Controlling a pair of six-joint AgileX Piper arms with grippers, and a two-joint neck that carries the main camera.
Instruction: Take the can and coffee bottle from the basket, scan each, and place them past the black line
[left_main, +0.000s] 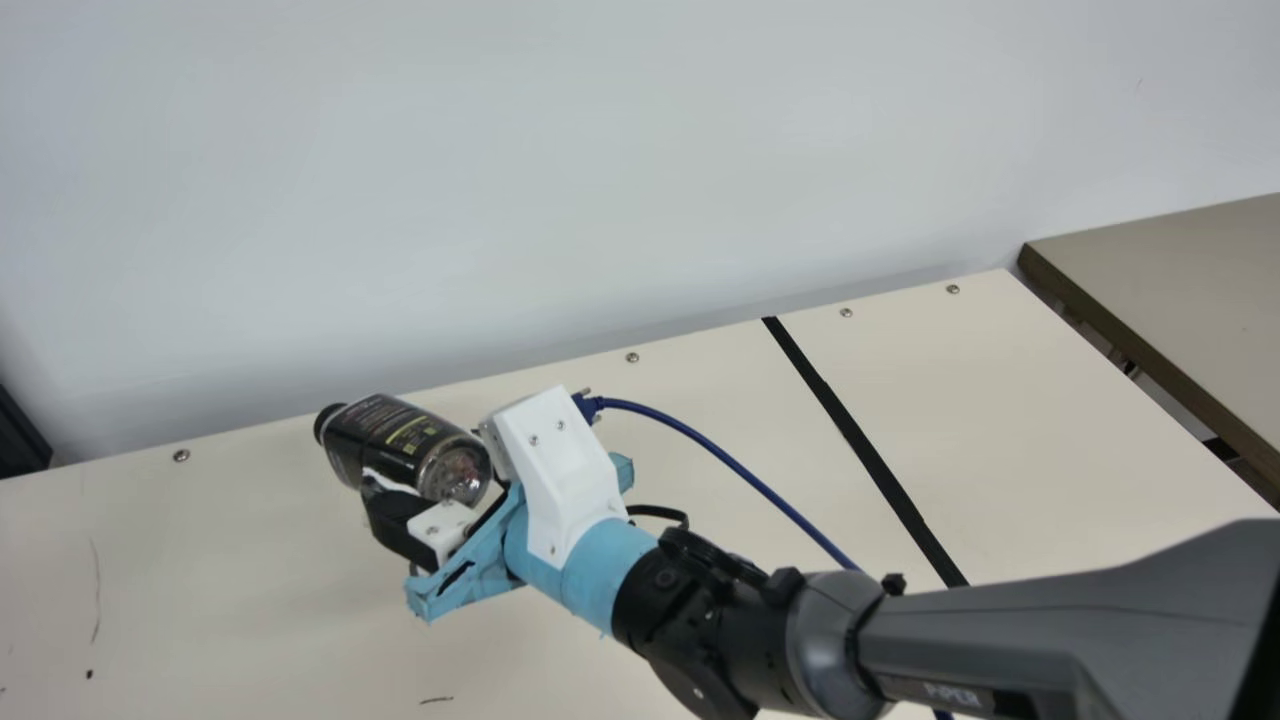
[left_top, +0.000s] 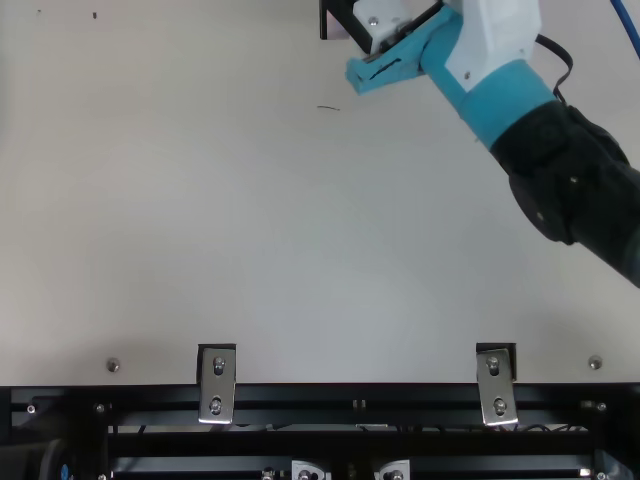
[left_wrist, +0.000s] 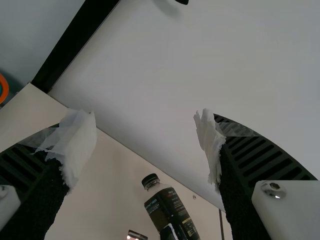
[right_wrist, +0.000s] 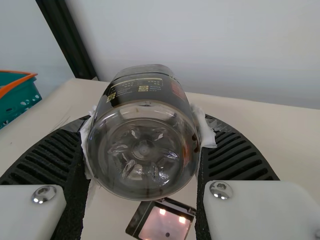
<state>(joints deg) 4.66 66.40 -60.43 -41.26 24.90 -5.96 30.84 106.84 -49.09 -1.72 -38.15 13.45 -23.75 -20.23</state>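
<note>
- Close up in the left wrist view, the left gripper (left_wrist: 145, 127) is spreading its two fingers wide apart, with nothing sitting between them
- Nearest in the main view, the right arm (left_main: 1040, 630) is reaching in from the lower right, its forearm slanting towards the upper left
- Farther along, its blue wrist sleeve (left_main: 590, 565) is pointing that same way, and a blue cable (left_main: 720, 455) is curving from the white camera mount (left_main: 560, 450)
- At the arm's end, the right gripper (left_main: 430, 465) is clamping the coffee bottle (left_main: 385, 435), which is lying tilted, its base facing the wrist camera and its cap pointing away
- Beyond the arm, the black line (left_main: 860, 445) is crossing the table (left_main: 1050, 430), and the bottle is hanging to its left
- Behind everything, a pale wall (left_main: 620, 180) is rising
</note>
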